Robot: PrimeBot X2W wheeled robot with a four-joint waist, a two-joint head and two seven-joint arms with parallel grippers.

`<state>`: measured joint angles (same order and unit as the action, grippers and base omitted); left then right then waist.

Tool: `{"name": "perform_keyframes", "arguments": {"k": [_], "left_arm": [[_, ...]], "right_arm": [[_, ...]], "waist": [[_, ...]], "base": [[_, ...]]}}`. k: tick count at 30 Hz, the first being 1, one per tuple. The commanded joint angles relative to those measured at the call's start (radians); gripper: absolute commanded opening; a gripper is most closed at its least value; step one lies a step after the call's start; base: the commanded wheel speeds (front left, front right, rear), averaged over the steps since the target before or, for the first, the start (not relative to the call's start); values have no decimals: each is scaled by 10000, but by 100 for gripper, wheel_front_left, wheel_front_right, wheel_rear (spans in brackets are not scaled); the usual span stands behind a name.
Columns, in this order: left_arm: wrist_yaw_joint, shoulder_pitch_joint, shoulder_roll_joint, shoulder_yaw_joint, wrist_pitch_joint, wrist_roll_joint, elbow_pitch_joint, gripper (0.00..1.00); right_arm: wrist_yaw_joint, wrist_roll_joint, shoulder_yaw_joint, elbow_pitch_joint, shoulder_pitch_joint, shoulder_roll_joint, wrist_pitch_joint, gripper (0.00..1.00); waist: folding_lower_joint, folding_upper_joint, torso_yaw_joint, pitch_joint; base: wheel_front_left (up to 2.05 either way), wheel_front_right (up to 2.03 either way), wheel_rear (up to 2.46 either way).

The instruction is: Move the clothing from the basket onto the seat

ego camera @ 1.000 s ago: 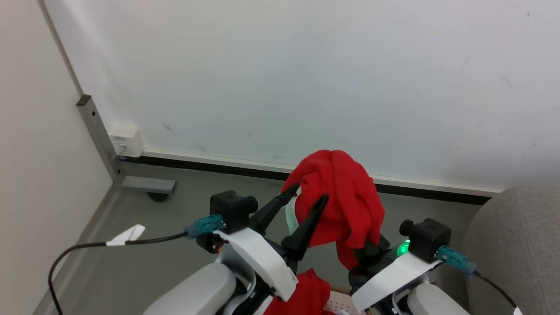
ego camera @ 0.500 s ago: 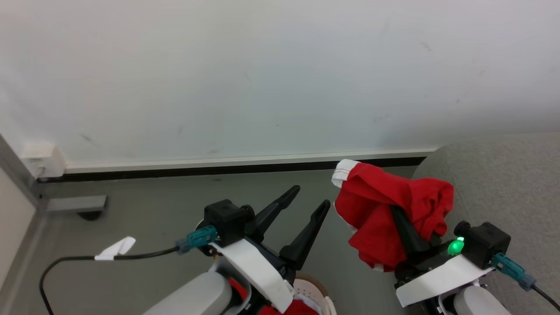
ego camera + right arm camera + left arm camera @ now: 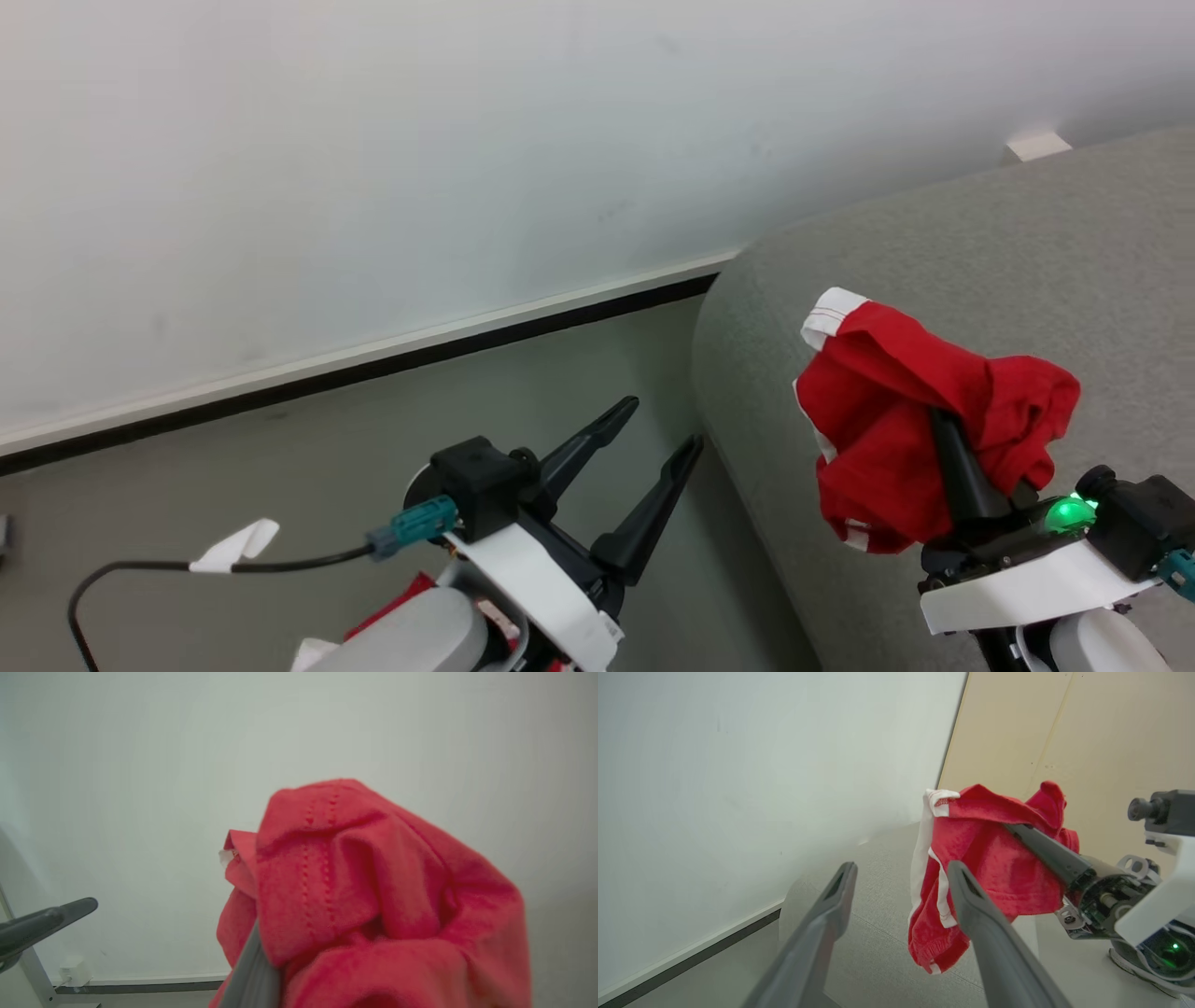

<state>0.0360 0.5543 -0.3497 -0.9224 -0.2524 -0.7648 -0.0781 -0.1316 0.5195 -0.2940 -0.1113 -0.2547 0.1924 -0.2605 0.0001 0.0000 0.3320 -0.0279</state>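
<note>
Right pincer [image 3: 936,420]: clamped on one red garment [image 3: 878,420], which is bunched and draped over its fingers, with white trim at the far end. The seat [image 3: 934,233] lies beneath and beyond this pincer. The garment hangs above the cushion and, as far as I can tell, does not rest on it.

Left pincer [image 3: 663,422]: jaws spread wide and empty, floor beneath, garment off to its right.

More red cloth [image 3: 397,602] shows below the left forearm; I cannot tell whether it lies in the basket.

Judgement: one piece is in transit with its release pending, and at least one more is left to fetch.
</note>
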Motion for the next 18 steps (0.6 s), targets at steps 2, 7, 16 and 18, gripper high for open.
{"name": "perform_keyframes", "arguments": {"k": [2, 7, 16, 18], "left_arm": [[-48, -153, -68, -64, -39, 175, 9, 100], [-8, -182, -94, -122, -61, 413, -6, 100], [-74, 213, -97, -234, 42, 658, 136, 100], [-72, 364, -98, -239, 107, 740, 208, 100]], "right_arm": [[18, -101, 146, 197, 201, 92, 47, 0], [18, -179, 472, 460, 355, 74, 91, 0], [18, -496, 1278, 799, -8, 220, 137, 0], [18, -639, 1578, 752, -318, 179, 123, 0]], "waist": [[-1, 0, 725, -265], [-1, 0, 1043, -422], [-1, 0, 773, -1097], [-1, 0, 590, -1483]], "base": [[0, 0, 0], [0, 0, 0], [0, 0, 0], [0, 0, 0]]}}
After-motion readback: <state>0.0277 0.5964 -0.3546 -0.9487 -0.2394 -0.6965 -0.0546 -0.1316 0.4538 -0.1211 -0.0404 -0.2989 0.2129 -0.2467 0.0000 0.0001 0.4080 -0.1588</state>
